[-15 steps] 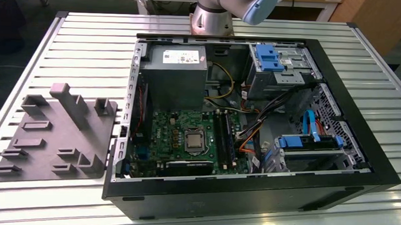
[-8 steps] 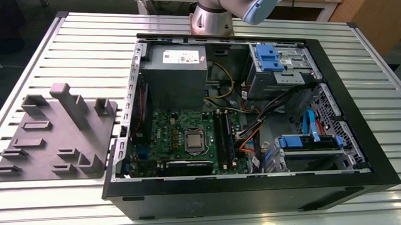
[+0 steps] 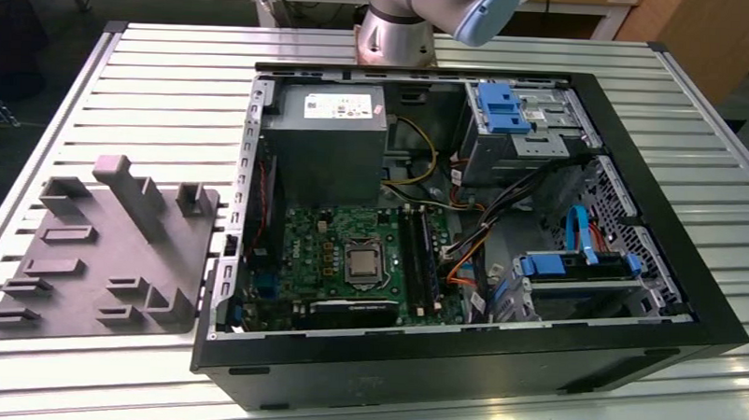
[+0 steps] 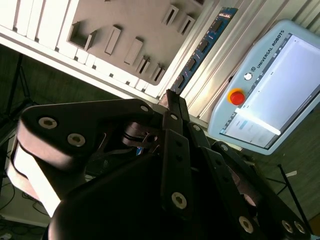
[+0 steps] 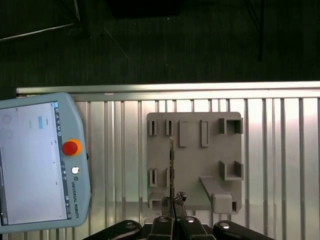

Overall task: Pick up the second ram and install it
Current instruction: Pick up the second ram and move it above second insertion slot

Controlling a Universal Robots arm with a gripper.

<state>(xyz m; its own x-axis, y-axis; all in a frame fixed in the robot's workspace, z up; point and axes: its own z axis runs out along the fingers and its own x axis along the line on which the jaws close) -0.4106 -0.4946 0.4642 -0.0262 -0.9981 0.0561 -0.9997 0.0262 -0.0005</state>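
Dark-blue and thin, the second ram (image 4: 205, 45) is held at its near end by the gripper (image 4: 172, 97), whose black fingers are drawn close together on the stick; its long axis runs straight out from the fingertips and away from the wrist. In the second wrist view its broad face shows, with a row of black chips along it; there the stick lies on a slant beside the edge of the grey holder tray (image 4: 115, 15), its far end over the aluminium slats. In the first wrist view the second ram (image 5: 171, 160) is seen edge-on as a narrow line rising from the gripper (image 5: 173, 200); it runs parallel with the slats of the table (image 5: 280, 150) and crosses the holder tray (image 5: 195, 170) in line with one column of the tray's slots; whether it touches the tray cannot be told. A teach pendant (image 5: 35, 160) with a red button (image 5: 70, 148) lies on the slats just beside the tray. In the exterior view the tray (image 3: 111, 257) sits at that view's left, near the open computer case (image 3: 469, 363); the green motherboard (image 3: 348, 256) lies flat inside the case, with its long black memory slots (image 3: 421, 254) next to the processor.
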